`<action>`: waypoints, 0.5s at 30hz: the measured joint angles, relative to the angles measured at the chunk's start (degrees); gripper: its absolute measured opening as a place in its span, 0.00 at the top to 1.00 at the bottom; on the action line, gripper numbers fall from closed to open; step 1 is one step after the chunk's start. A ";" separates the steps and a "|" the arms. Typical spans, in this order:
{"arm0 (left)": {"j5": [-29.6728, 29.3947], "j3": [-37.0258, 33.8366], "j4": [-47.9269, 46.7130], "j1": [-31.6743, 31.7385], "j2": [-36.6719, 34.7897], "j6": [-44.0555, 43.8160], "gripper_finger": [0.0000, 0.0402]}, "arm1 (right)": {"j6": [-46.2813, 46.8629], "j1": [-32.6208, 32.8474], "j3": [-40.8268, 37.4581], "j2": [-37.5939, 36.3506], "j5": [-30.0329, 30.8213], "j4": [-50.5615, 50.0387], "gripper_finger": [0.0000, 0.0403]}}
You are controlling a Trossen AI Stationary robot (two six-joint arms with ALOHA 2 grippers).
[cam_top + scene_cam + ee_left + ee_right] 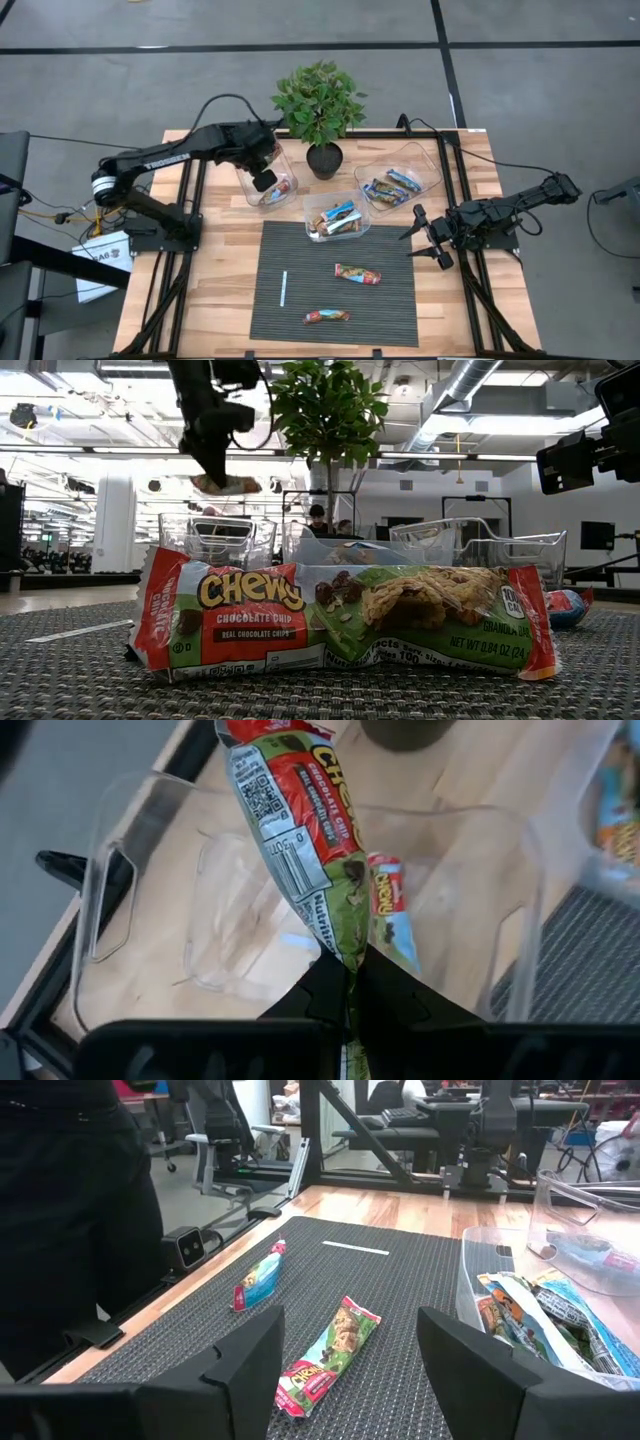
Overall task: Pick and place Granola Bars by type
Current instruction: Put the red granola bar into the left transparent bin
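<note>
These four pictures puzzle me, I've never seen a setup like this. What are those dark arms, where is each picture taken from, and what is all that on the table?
They are two robot arms at a wooden table, sorting granola bars into clear bins. One picture looks straight down, one looks level across the tabletop, and two come from cameras on the arms' wrists. The left gripper hangs over the left bin, pinching a red and green chocolate chip bar; another bar already lies inside. The right gripper waits open by the table's right edge, holding nothing. On the dark mat lie two bars and a thin white stick. Two more bins hold bars, beside a potted plant.
</note>
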 joint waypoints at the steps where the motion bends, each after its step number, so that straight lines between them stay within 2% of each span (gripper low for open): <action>1: 0.20 0.00 -0.04 0.15 0.81 0.50 0.97 | 0.00 0.00 -0.02 -0.01 0.00 0.00 0.45; 6: 2.99 0.00 -1.18 0.84 4.58 1.37 0.97 | 0.00 0.00 -0.02 -0.02 0.01 0.02 0.45; 15: 3.42 -0.57 -2.35 1.19 7.34 2.45 0.97 | 0.00 0.02 0.00 0.00 -0.01 0.00 0.45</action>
